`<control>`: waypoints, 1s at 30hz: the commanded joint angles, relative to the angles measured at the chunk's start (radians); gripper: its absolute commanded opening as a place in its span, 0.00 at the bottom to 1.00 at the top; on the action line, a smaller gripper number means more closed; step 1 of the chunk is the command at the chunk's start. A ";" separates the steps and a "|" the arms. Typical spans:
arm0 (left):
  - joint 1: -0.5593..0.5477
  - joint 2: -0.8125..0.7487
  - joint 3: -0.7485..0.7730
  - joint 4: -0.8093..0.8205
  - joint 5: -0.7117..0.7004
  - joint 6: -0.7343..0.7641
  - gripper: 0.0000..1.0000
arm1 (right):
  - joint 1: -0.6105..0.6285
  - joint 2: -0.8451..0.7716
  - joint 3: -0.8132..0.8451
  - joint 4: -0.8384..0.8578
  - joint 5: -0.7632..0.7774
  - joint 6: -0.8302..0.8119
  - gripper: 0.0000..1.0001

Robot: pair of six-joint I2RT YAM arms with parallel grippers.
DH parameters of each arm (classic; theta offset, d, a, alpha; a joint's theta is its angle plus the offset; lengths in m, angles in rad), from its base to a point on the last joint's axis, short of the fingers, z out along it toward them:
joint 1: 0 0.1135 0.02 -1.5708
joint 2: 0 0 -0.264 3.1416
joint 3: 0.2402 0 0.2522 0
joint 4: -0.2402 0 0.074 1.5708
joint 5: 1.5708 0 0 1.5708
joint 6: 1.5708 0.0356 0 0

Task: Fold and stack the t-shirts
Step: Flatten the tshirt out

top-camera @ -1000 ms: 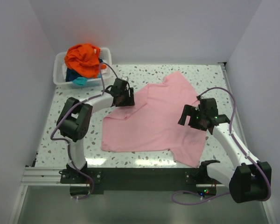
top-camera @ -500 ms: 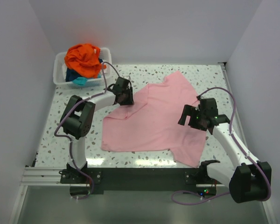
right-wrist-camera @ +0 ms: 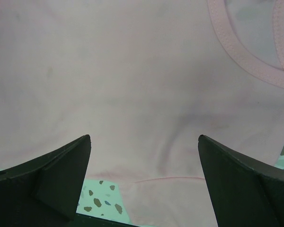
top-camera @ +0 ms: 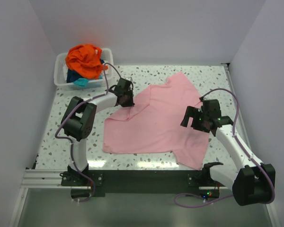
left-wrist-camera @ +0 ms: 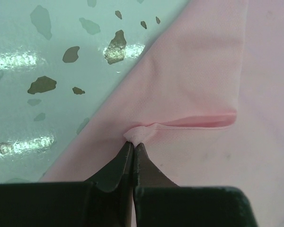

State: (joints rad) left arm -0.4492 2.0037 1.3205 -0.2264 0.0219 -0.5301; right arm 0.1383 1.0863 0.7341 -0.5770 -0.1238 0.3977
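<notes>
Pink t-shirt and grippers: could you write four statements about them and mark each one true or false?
1. The left gripper is shut on an edge of the pink t-shirt. True.
2. The right gripper pinches the cloth. False: its jaws stand wide open above it.
3. The orange t-shirt sits in the white bin. True.
4. The pink t-shirt lies in the bin. False: it is spread on the table.

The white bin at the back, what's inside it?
A crumpled orange shirt is heaped on top, rising above the rim of the bin. Teal cloth peeks out beneath it. Whatever lies deeper is hidden by the orange shirt and the bin's walls.
</notes>
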 commanded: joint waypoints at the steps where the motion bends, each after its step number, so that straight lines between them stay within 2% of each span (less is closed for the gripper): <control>1: 0.003 -0.043 0.052 -0.014 -0.055 0.028 0.00 | 0.000 -0.019 0.008 0.016 0.001 -0.017 0.99; 14: 0.053 -0.057 0.128 -0.047 -0.186 0.093 0.00 | 0.001 -0.005 0.019 0.011 0.009 -0.019 0.99; 30: 0.162 0.082 0.275 -0.016 -0.338 0.203 0.00 | 0.001 0.029 0.036 0.005 0.042 -0.022 0.99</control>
State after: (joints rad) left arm -0.3096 2.0579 1.5467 -0.2749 -0.2485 -0.3702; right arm 0.1383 1.1088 0.7345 -0.5789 -0.1040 0.3912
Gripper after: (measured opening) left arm 0.027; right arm 0.987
